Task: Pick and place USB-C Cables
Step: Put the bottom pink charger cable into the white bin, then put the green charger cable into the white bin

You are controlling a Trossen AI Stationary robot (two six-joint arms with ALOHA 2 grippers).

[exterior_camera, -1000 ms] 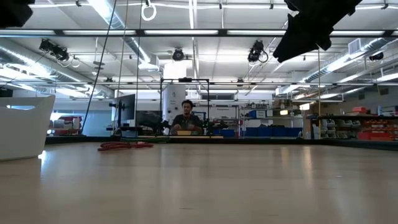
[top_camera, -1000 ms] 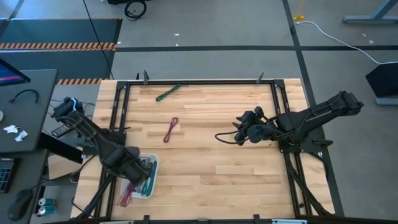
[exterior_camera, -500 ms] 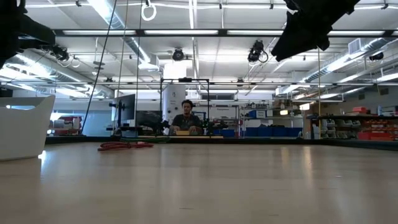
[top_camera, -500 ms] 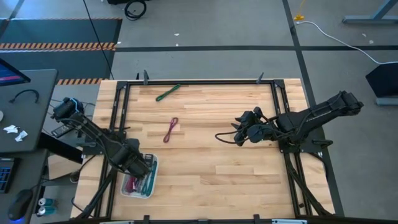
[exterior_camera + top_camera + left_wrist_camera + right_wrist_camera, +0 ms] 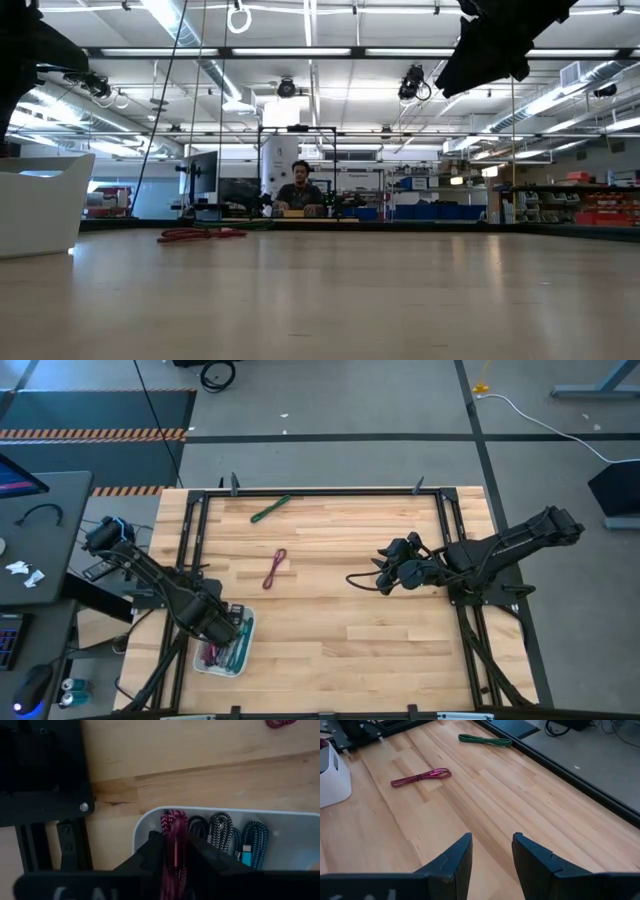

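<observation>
A white tray (image 5: 248, 622) (image 5: 145, 820) (image 5: 40, 205) stands near the table's left near corner and holds several USB-C cables, among them a black-and-white one (image 5: 220, 827) and a teal one (image 5: 254, 839). My left gripper (image 5: 222, 632) (image 5: 175, 839) hangs over the tray, starting to let go of a magenta cable (image 5: 173, 822). A green cable (image 5: 270, 508) (image 5: 485, 740) lies flat near the far edge. A purple-magenta cable (image 5: 275, 568) (image 5: 420, 776) lies flat mid-table. My right gripper (image 5: 385, 575) (image 5: 491, 840) hovers open at the right, touching nothing. My left gripper still has the magenta cable bundle between its two fingers (image 5: 152, 851), which lie across the bundle. It comes from above, pointing down into the tray's far end. The looped end (image 5: 172, 815) sticks out past the fingertips inside the tray. The fingers hide the rest.
A black metal frame (image 5: 195, 530) runs along the table's edges, close to the tray's left side (image 5: 45, 765). A thin black wire (image 5: 358, 576) curves off the right gripper. Bare wood lies between the tray and the right arm. A person (image 5: 300, 190) sits far behind the table.
My left gripper has moved down and a little toward the far edge over the tray, now starting to open. The magenta cable, which hung beside the tray's near left corner, now lies within the tray's walls. The right arm has kept still.
</observation>
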